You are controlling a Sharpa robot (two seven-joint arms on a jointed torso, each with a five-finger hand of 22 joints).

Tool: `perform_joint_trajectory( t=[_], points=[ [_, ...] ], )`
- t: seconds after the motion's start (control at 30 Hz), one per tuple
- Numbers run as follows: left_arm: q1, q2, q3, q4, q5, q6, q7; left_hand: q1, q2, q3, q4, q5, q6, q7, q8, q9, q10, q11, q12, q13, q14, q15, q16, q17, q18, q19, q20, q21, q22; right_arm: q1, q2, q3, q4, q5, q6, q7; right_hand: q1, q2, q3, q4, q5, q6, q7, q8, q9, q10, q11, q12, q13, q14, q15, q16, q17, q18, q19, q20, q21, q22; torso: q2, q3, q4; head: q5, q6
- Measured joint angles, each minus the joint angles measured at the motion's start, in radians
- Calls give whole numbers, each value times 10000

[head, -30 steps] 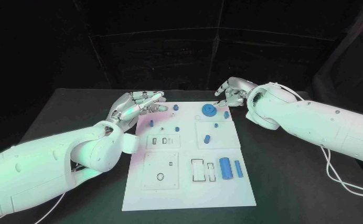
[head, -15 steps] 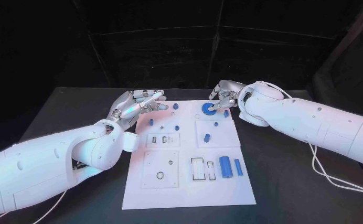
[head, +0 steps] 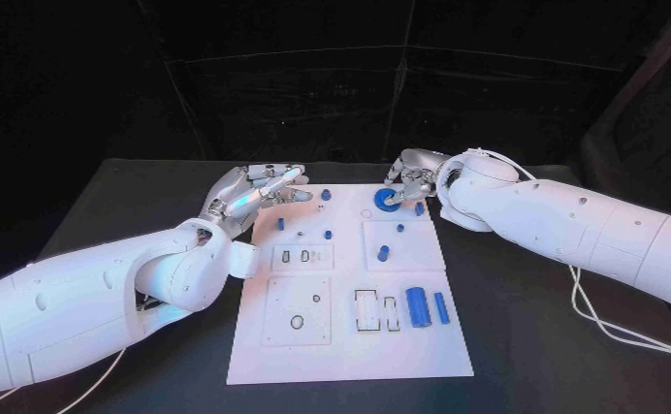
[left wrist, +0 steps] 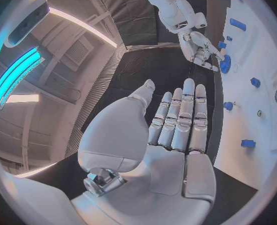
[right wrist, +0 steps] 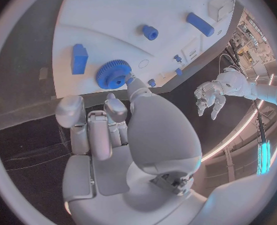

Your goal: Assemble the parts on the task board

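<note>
Reaching toward the far edge of the board (head: 350, 356), my right hand (head: 414, 174) hovers just beside the blue gear (head: 383, 202), fingers (right wrist: 116, 110) apart, empty. My left hand (head: 255, 191) is farther off, open.

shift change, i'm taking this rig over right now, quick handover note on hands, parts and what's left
Left hand: open, holds nothing, over the task board's far left corner.
Right hand: fingers reach down at the blue gear near the far edge; whether it grips it, I cannot tell.
Blue cylinder and blue bar lie loose on the near right.
Small blue pegs sit mid-board.
Left: several outlined slots look unfilled.
</note>
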Motion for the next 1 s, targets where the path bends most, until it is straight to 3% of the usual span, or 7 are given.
perform_joint_trajectory(
  t=[0.6,0.7,0.87,1.0],
  points=[
    [0,-3,0,-35,-1,7,-4,39,39,27,-27,0,0,0,0,0,0,0,0,0,0,0,40,10,0,0,0,0,-8,13,11,11,-38,-229,492,36,151,151,5,-4,34,247,-74,145,24,187,-44,385,505,0,0,79,-2,1,36,-36,79,109,5,6,-1,-6,-32],
    [0,-3,0,-44,-1,8,-4,39,39,27,-27,0,0,0,0,0,0,0,0,0,0,0,40,10,0,0,0,0,-8,20,23,15,-51,-259,509,50,256,256,73,-72,34,345,-81,201,15,186,-44,456,572,0,-1,79,-2,-161,35,-35,79,143,7,6,-1,-6,-41],
    [0,0,0,-54,-1,8,-4,39,39,27,-27,0,0,0,0,0,0,0,0,0,0,0,40,9,0,0,0,0,-8,20,56,17,-52,-383,462,71,758,594,521,-453,-364,819,-121,402,39,296,-154,698,884,0,0,144,-2,-158,93,-93,151,245,9,7,-1,-5,-52],
    [0,2,0,-62,-1,9,-5,39,39,27,-27,0,0,0,0,0,0,0,0,0,0,0,40,9,0,0,0,0,-7,6,72,14,-14,-603,278,124,1101,672,1090,-803,-740,1069,-158,498,38,386,-244,859,1128,17,-63,173,-3,-158,165,-166,261,383,11,10,-1,-1,-59]
  ],
)
